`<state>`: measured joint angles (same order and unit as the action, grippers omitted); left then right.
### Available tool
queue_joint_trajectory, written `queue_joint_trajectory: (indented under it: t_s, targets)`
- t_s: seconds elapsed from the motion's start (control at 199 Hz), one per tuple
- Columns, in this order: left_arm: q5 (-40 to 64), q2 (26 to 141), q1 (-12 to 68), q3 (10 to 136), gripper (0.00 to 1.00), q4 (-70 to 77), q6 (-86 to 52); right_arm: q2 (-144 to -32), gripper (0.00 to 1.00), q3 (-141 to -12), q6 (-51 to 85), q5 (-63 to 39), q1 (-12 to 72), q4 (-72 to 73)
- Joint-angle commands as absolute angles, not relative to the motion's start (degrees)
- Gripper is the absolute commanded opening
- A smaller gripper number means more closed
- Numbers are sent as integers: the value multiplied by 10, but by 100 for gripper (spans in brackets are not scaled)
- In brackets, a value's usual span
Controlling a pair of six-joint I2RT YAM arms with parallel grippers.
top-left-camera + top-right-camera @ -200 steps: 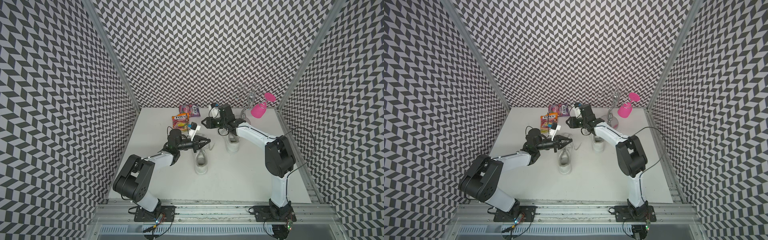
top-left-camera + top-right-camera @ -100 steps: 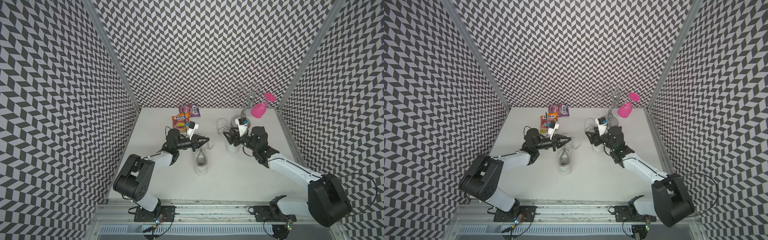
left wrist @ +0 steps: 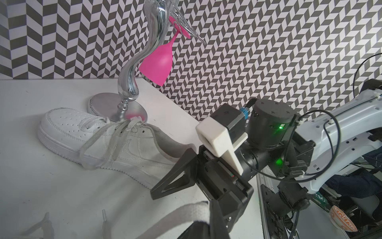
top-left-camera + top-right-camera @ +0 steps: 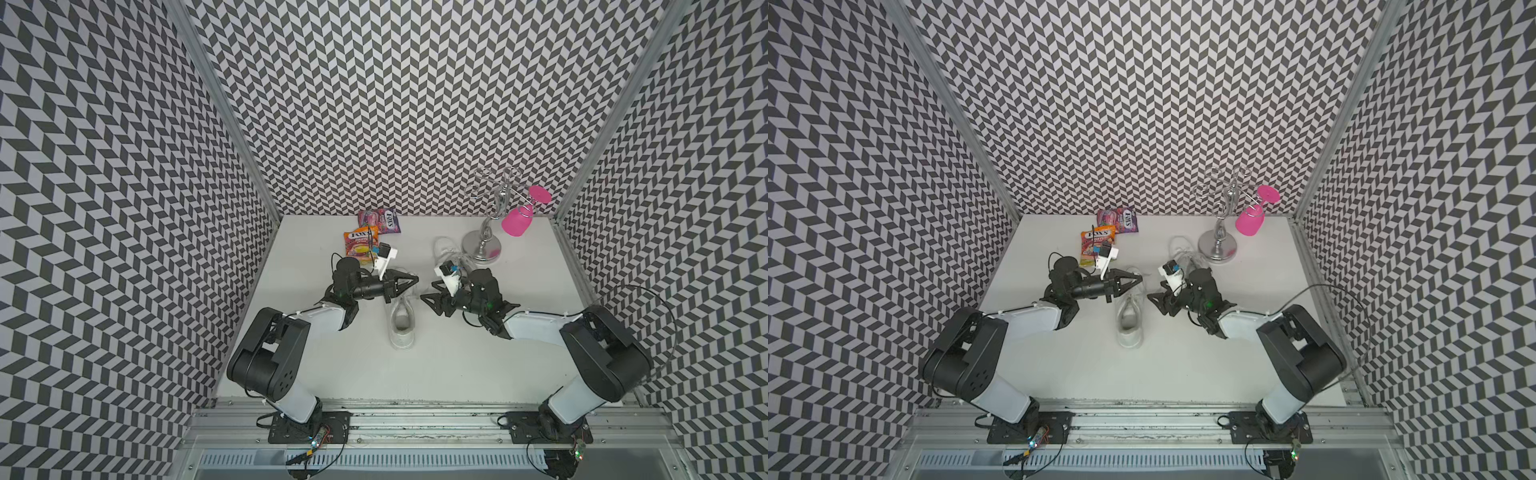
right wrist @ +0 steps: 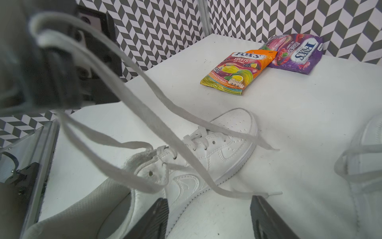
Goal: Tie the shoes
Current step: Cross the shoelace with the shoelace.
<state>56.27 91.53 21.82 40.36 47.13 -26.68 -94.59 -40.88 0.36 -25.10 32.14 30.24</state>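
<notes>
1. The left gripper (image 4: 409, 281) is clenched on a folded lace (image 5: 132, 99) of the near shoe (image 4: 402, 322), holding a loop taut above the shoe just beneath its tips.
2. The right gripper (image 4: 430, 293) faces it across that shoe, jaws spread and grasping nothing; a loose lace end (image 5: 244, 194) lies just ahead of its fingers (image 5: 153, 219).
3. The far shoe (image 3: 99, 138), behind the right gripper beside the chrome stand (image 3: 128, 87), appears already bowed.
4. Judgement: roughly halfway; the near shoe's knot is unfinished.

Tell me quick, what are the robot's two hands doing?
Left gripper: closed, pinching a white lace.
Right gripper: open, holding nothing.
</notes>
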Motion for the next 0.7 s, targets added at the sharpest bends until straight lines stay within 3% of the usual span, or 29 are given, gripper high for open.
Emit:
queue_joint_trajectory:
  t_s: [0.0,0.231,0.312,0.407,0.518,0.698]
  targets:
    - [567,922,216,419,4,468,-263,-977,67,-441,-11,-244,334,335]
    - [565,923,216,420,4,468,-264,-1028,58,-476,-8,-257,343,336]
    - [563,923,216,420,4,466,-264,-1041,50,-485,-9,-262,349,331]
    - [562,924,216,421,4,463,-264,-1043,31,-485,-5,-262,349,331]
    - [561,928,216,425,4,462,-264,-1011,0,-478,-2,-250,347,318]
    - [556,955,216,446,4,451,-265,-913,0,-452,-2,-197,333,244]
